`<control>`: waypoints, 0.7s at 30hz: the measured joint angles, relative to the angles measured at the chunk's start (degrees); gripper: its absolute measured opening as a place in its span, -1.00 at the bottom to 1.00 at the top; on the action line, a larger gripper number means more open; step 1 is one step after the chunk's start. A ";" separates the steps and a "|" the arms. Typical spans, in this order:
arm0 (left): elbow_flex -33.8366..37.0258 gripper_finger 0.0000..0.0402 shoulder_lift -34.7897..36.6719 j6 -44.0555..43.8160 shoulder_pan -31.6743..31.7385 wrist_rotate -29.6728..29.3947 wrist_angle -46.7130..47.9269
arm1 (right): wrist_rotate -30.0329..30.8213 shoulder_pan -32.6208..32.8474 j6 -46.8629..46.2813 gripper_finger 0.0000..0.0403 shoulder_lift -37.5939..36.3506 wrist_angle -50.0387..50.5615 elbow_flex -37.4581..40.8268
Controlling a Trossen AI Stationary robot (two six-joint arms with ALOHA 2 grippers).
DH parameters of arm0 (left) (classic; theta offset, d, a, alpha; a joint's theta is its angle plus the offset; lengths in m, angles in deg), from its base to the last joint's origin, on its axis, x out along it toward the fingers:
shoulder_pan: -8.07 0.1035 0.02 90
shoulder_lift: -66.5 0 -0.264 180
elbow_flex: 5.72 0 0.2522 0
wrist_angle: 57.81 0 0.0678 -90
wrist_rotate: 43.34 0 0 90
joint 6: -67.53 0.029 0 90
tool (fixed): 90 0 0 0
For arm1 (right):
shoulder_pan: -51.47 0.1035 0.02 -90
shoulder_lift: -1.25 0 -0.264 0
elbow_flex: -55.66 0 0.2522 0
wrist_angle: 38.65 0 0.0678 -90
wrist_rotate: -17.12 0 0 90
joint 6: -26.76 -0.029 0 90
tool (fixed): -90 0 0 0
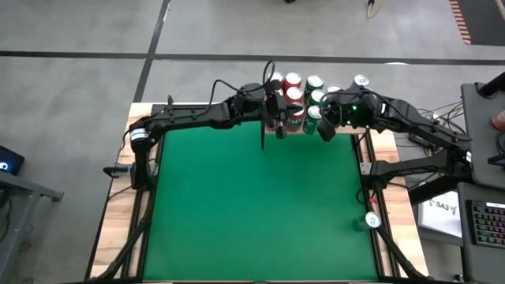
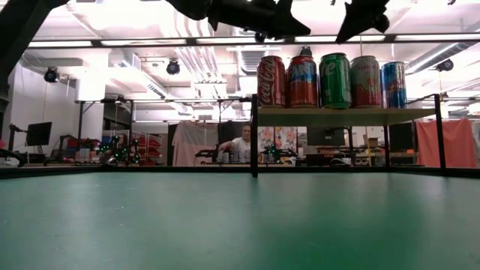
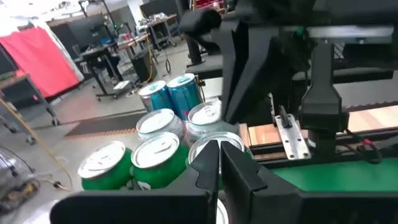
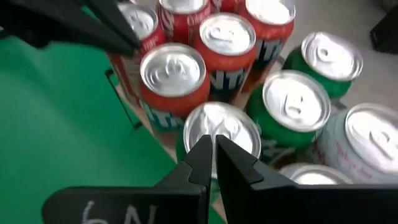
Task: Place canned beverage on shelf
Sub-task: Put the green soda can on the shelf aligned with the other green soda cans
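Observation:
The shelf (image 2: 345,116), a light-wood board on thin black posts, stands at the table's far edge. Several upright cans (image 2: 334,80) rest on it by their bases: red, green, pale and blue. They also show in the high view (image 1: 304,95). My left gripper (image 1: 278,118) is shut and hovers just above the shelf's left-hand cans, over a silver can top (image 3: 211,146). My right gripper (image 1: 325,130) is shut and hovers above a green can's top (image 4: 221,124) at the shelf's near side. In the low view both grippers stand clear above the can tops.
One more green can (image 1: 371,222) stands alone near the table's right edge, toward the near side. The green felt tabletop (image 1: 252,205) spreads in front of the shelf. A desk with a keyboard (image 1: 485,221) stands to the right. A person (image 2: 244,146) sits in the room behind.

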 joint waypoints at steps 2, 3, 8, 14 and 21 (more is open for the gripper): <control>0.68 -1.00 -0.01 -0.81 -0.28 -0.03 0.08 | 0.03 0.00 0.84 -0.94 0.30 -0.41 -0.70; 1.03 -1.00 -0.01 -0.89 -0.39 -0.04 0.11 | 0.04 0.00 1.15 -0.94 0.36 -0.46 -0.92; 1.39 -1.00 -0.10 -1.20 -0.62 -0.01 -0.09 | 0.37 0.00 2.87 -0.94 0.64 -2.36 -0.88; 1.48 -1.00 -0.42 0.47 -0.51 -0.13 -1.96 | 0.20 0.11 3.25 -0.94 0.57 0.42 -0.79; 0.29 -1.00 -4.27 -0.17 -0.73 -0.03 -8.65 | 0.21 0.13 3.45 -0.94 0.33 2.54 -0.68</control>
